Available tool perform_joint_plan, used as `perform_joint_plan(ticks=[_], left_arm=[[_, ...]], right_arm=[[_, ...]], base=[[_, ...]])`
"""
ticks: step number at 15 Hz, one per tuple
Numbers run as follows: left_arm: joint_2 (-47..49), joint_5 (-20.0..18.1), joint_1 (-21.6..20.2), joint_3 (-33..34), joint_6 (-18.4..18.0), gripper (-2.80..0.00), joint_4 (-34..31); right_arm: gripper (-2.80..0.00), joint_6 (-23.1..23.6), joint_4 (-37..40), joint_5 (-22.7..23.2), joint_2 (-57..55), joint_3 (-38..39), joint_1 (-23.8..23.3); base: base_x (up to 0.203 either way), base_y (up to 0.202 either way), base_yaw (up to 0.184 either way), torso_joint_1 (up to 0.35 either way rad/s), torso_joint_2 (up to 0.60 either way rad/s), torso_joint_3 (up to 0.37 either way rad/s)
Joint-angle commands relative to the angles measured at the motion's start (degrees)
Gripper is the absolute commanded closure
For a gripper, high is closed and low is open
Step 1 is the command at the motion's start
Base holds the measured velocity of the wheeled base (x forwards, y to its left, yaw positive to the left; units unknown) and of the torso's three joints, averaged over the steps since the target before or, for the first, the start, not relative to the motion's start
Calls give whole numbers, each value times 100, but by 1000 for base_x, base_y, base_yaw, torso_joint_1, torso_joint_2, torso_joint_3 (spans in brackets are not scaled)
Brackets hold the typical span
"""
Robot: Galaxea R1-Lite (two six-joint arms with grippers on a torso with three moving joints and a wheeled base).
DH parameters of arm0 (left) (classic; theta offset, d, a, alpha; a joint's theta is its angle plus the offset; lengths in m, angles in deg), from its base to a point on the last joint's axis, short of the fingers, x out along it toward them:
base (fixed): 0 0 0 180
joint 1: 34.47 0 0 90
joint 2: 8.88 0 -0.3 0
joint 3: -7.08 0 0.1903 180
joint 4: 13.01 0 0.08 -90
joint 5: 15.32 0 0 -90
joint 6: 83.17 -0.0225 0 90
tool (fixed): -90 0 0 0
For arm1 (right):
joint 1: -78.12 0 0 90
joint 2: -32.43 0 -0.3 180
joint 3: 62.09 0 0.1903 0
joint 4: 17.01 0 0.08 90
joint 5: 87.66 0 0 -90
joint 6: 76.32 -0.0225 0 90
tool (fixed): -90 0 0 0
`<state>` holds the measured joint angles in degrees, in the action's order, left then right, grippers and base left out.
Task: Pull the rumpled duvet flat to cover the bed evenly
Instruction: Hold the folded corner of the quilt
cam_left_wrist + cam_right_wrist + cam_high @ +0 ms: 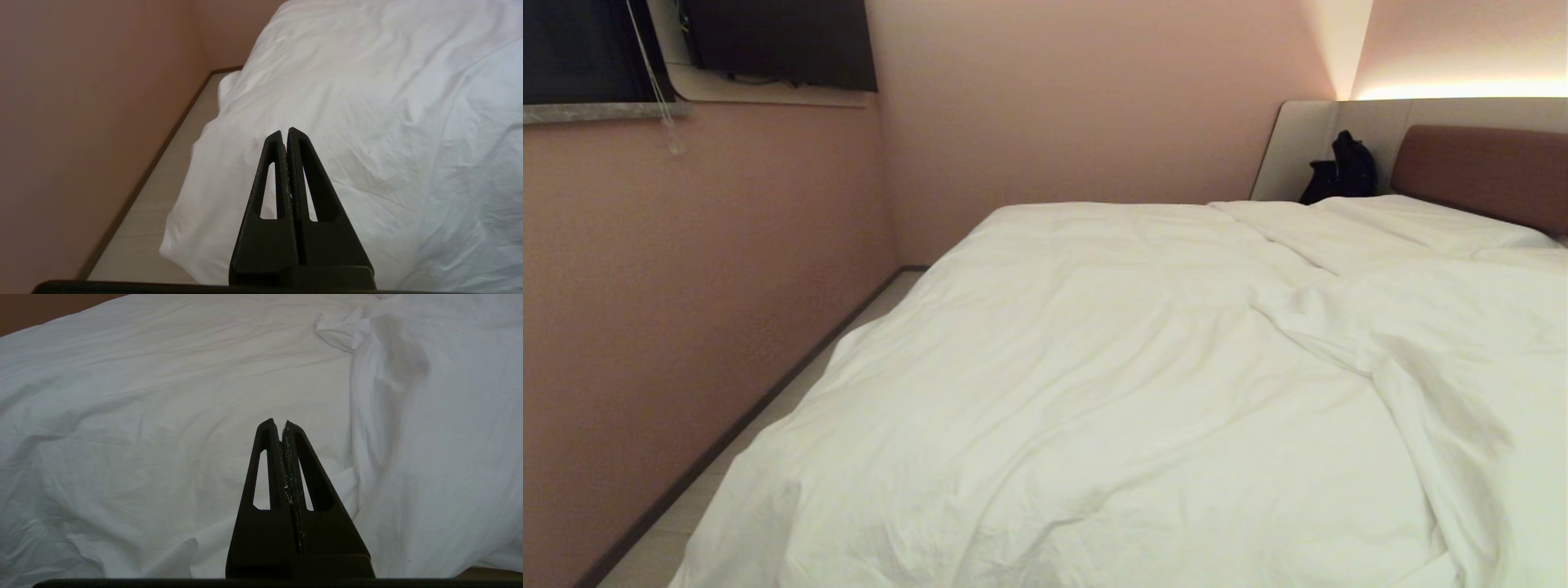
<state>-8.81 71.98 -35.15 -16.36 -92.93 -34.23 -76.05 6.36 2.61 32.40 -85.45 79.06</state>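
The white puffy duvet (1094,384) lies over the bed, creased, with a long raised fold (1421,384) running down its right part. Its left edge hangs over the bed's side toward the floor (196,196). The brown headboard (1486,171) of the bed stands at the far right. Neither arm shows in the head view. My left gripper (285,132) is shut and empty, held above the duvet's left edge. My right gripper (278,424) is shut and empty too, above the duvet (163,416) just beside the raised fold (392,428).
A pink wall (686,286) runs close along the bed's left side, leaving a narrow strip of pale floor (784,400) between. A black bag (1343,171) sits at the head of the bed. White bedding lies by the headboard.
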Motion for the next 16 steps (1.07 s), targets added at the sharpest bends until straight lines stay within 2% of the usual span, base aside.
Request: perform_joint_plan(ticks=[1, 3, 16], left_arm=[[-7, -15, 1, -2, 72, 0, -236], [-7, 15, 6, -28, 241, 0, -338], [-7, 32, -2, 7, 255, 0, -232]], right_arm=[[0, 7, 0, 7, 2, 0, 3], [0, 0, 0, 0, 2, 0, 3], [0, 8, 0, 8, 2, 0, 3]], base=[[0, 0, 0, 0, 0, 0], [0, 0, 0, 0, 0, 0], [0, 0, 0, 0, 0, 0]])
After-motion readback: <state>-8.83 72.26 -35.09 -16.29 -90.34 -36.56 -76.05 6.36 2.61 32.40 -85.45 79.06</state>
